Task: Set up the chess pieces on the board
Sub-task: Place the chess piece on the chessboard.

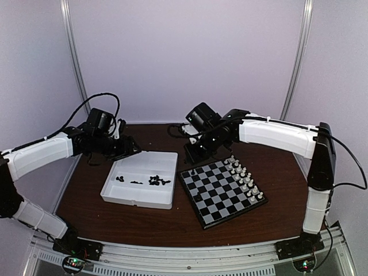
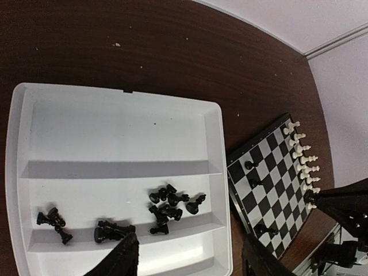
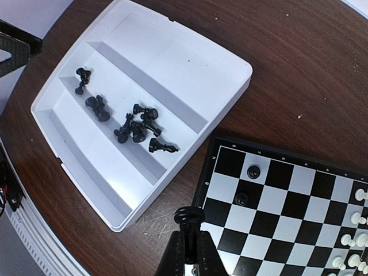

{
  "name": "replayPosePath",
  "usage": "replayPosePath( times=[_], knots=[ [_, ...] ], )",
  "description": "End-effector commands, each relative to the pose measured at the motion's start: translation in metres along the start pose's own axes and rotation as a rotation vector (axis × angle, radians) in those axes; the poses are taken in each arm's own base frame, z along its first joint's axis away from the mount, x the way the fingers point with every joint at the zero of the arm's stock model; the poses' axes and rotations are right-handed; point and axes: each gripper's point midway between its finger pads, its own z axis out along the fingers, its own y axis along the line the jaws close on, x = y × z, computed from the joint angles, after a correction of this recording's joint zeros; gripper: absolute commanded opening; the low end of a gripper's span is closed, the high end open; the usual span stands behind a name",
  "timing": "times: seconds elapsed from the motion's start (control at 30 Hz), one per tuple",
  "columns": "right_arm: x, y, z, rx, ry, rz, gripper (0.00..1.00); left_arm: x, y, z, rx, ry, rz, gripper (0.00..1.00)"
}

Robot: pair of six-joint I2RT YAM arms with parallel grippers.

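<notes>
Your left arm (image 1: 40, 155) and right arm (image 1: 276, 135) wear smooth white shells between black joints. A thin black cable (image 1: 103, 95) loops at upper left; another trails down the right edge. Black bases (image 1: 77, 247) sit along the bottom, tiny green lights (image 1: 72, 263) beneath. In the wrist views you see black fingers (image 2: 123, 259).

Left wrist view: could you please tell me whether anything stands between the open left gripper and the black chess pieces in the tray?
Nothing visible does. The left gripper hangs open above the white partitioned plastic tray, and the tiny black plastic chess pieces lie uncovered in its middle compartment.
</notes>
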Motion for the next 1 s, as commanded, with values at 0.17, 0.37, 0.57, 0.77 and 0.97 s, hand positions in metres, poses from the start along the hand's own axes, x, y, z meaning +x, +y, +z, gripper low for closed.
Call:
replayPosePath(
  times=[0.17, 0.37, 0.57, 0.77, 0.97],
  knots=[
    [0.024, -0.021, 0.034, 0.138, 0.187, -0.059, 0.01, -0.005, 0.013, -0.021, -0.107, -0.016, 0.238, 0.61],
    [0.028, -0.031, 0.062, 0.189, 0.229, -0.077, 0.01, -0.002, 0.019, -0.025, -0.138, -0.009, 0.264, 0.61],
    [0.033, -0.037, 0.082, 0.211, 0.262, -0.089, 0.01, 0.001, 0.022, -0.023, -0.144, 0.003, 0.266, 0.61],
    [0.035, -0.041, 0.087, 0.228, 0.272, -0.095, 0.04, 0.003, 0.024, -0.021, -0.149, 0.012, 0.266, 0.61],
    [0.039, -0.042, 0.088, 0.236, 0.288, -0.090, 0.06, 0.004, 0.025, -0.017, -0.152, 0.022, 0.266, 0.61]
  ],
)
